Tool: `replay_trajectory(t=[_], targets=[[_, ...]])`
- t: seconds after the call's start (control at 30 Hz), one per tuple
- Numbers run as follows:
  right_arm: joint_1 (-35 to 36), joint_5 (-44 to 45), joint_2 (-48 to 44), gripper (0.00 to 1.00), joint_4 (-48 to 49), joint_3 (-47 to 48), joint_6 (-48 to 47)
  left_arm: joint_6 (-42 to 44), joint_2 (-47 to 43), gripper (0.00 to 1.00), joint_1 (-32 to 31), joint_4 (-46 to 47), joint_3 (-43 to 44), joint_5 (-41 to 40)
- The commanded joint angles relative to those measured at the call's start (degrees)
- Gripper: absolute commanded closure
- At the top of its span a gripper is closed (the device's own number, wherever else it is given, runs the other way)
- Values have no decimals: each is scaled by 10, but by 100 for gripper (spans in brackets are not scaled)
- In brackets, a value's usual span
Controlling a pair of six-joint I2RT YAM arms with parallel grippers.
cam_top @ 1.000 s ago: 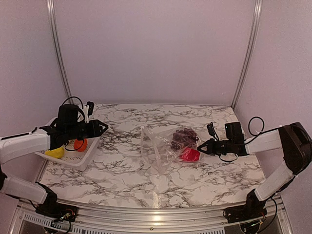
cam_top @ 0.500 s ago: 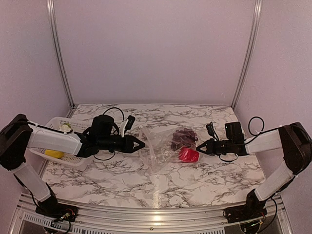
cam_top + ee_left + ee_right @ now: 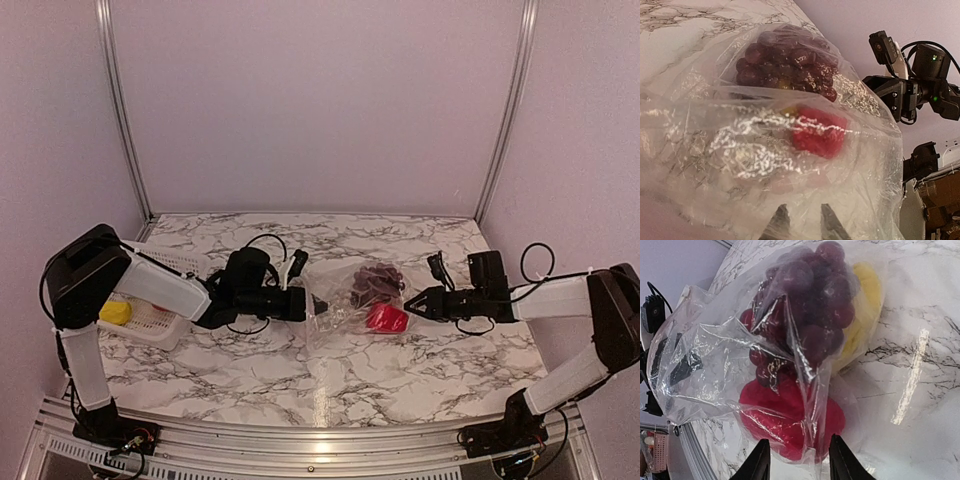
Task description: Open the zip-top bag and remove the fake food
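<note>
The left claw [image 3: 803,226], fingers narrowly apart, is pressing into the crinkled edge of the clear zip-top bag [image 3: 705,150]; whether it is pinching the film cannot be told. Just beyond, inside the bag, a red piece [image 3: 817,132] is lying, then a purple grape bunch [image 3: 785,62] beside a yellow piece [image 3: 865,305]. Opposite, the right claw [image 3: 799,460] is standing spread at the bag's far end on the marbled bench [image 3: 400,380].

1. Top view: soft, even, lilac-tinted light from above. There is a pale glare streak on the table [image 3: 322,395] near its near edge, and the rails [image 3: 120,110] bow at the left and right edges.
2. Left wrist view: white glare speckles the zip-top bag [image 3: 740,145]; the left claw [image 3: 802,222] is blurred.
3. Right wrist view: a bright streak lies on the table at right, and the bag creases glint.
</note>
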Motion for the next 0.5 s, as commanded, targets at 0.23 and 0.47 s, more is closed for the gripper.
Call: replay_trajectory(t=[0.23, 0.47], targets=[[-10, 16, 34, 70, 8, -7, 2, -17, 92, 73, -10, 45, 72, 13], [-2, 5, 78, 81, 34, 11, 0, -21, 152, 69, -23, 37, 147, 14]])
